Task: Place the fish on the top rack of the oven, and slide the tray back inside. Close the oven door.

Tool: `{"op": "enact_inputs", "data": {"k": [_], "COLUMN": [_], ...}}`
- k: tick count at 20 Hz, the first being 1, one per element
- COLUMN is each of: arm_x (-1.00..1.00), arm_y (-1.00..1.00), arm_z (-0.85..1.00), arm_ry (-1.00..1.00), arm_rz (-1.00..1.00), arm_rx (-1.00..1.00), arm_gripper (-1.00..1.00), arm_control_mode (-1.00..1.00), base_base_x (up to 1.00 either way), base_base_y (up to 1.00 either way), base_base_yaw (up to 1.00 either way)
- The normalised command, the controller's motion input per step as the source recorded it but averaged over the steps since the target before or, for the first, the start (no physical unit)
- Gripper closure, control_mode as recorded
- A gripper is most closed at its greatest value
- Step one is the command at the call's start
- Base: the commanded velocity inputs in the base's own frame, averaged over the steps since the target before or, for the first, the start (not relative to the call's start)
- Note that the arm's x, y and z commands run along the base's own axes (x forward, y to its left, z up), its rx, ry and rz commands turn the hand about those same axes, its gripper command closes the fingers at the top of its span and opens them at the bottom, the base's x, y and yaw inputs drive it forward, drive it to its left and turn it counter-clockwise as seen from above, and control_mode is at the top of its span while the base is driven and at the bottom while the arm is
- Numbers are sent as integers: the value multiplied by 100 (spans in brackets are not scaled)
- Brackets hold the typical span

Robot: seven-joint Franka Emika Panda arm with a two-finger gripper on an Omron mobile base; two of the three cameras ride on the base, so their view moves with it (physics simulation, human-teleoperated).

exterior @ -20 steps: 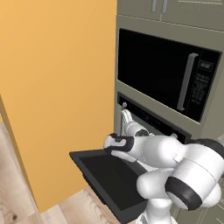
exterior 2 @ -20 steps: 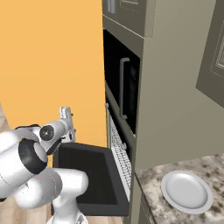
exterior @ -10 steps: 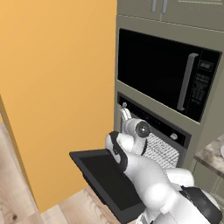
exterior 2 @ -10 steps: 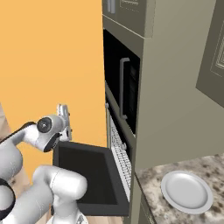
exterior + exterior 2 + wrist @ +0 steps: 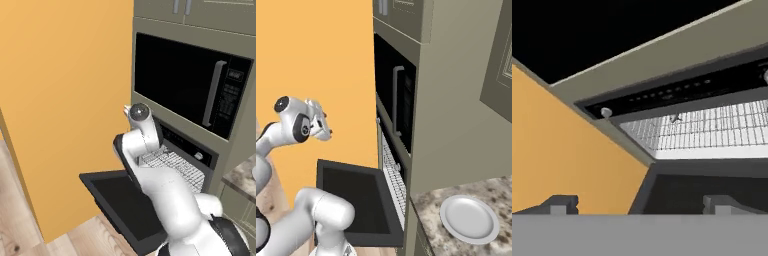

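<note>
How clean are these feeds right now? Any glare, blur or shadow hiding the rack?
Left base view: sharp, flat render lighting, no glare; the arm covers part of the top rack. Right base view: crisp, oven door evenly dark. Hand view: slightly soft, rack bars still readable, no cast shadows.

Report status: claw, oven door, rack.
Claw open, empty, raised above the oven door. Door down; top rack fully inside. White plate bare on counter; nothing blocking.
</note>
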Motion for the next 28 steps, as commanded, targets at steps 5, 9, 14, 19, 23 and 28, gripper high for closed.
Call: {"op": "enact_inputs", "data": {"k": [5,9,14,19,23,28], "arm_x": [-29,-90,-99,-41,-23,-18], "arm_y": [98,98,75,70,70,70], "arm_z": [1,-47,-65,-80,-82,-82], "arm_ry": [24,-27,-52,-19,-8,-6], "arm_rz": [16,-2,-9,-18,-20,-22], "arm_rx": [-37,-27,-16,-12,-12,-13], "arm_gripper": [-100,-100,-100,-100,-100,-100], "arm_control_mode": [-100,-100,-100,-100,-100,-100], "base_base_x": [0,0,0,0,0,0], "base_base_y": [0,0,0,0,0,0], "base_base_yaw": [0,0,0,0,0,0]}}
